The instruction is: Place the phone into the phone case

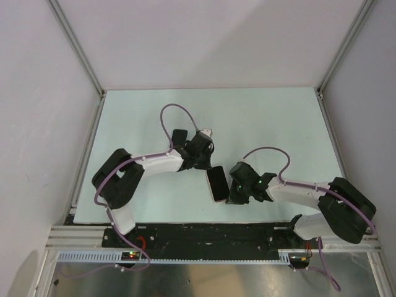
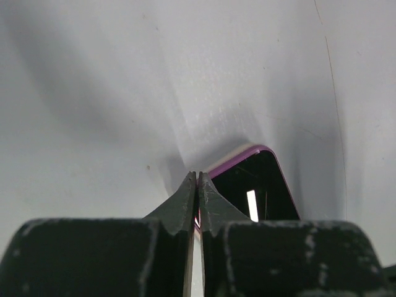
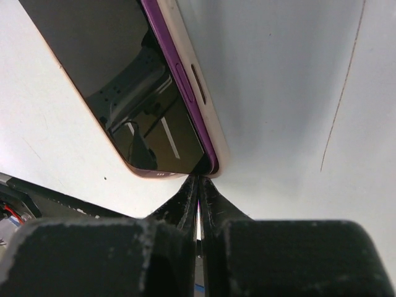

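Note:
The phone (image 1: 216,182) is a glossy black slab with a purple edge, lying on the table between my two grippers. A pale beige phone case (image 3: 213,117) wraps its rim, and on one long side the purple edge stands above the case wall. A matte black slab is in view. My left gripper (image 1: 208,166) is shut, its tips (image 2: 197,176) against the far corner of the phone (image 2: 260,185), where the case rim (image 2: 229,159) shows. My right gripper (image 1: 231,189) is shut, its tips (image 3: 198,179) touching the near corner of the phone (image 3: 111,68).
The pale table (image 1: 278,124) is walled by white panels with aluminium posts (image 1: 77,49) at the back corners. A black base rail (image 1: 204,235) runs along the near edge. Purple cables (image 1: 176,108) loop above both arms.

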### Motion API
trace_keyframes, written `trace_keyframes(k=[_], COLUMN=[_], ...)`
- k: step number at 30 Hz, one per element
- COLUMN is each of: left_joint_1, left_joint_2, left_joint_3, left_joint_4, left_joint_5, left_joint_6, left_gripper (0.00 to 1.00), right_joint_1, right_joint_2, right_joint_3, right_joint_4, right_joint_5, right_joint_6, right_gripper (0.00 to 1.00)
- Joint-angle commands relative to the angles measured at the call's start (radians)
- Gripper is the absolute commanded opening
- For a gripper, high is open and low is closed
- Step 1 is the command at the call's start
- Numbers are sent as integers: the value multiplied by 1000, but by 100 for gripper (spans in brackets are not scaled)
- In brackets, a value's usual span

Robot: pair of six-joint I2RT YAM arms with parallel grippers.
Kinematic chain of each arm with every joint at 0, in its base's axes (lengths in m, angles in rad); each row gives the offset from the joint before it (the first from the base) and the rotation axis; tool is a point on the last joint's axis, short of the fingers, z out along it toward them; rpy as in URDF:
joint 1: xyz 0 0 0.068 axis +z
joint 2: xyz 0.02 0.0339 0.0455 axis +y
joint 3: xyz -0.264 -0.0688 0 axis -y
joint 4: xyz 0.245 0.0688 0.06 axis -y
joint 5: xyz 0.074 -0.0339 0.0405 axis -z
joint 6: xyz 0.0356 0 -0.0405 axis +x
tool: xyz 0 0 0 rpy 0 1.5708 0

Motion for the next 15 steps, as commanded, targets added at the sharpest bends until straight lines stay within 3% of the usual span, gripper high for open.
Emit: trace_keyframes(k=[1,15], left_joint_1=[-38,50], left_joint_2=[-46,-20], left_joint_3=[-28,55], left_joint_4=[-67,-86], left_joint_5=[22,-14], left_joint_6=[-25,0], left_gripper=[7,8], right_joint_1=[-98,-165], right_joint_2=[46,-4], right_joint_3=[23,29], right_joint_4=[48,-28], right_joint_5=[254,270], right_joint_6=[-81,-122], right_gripper=[6,7])
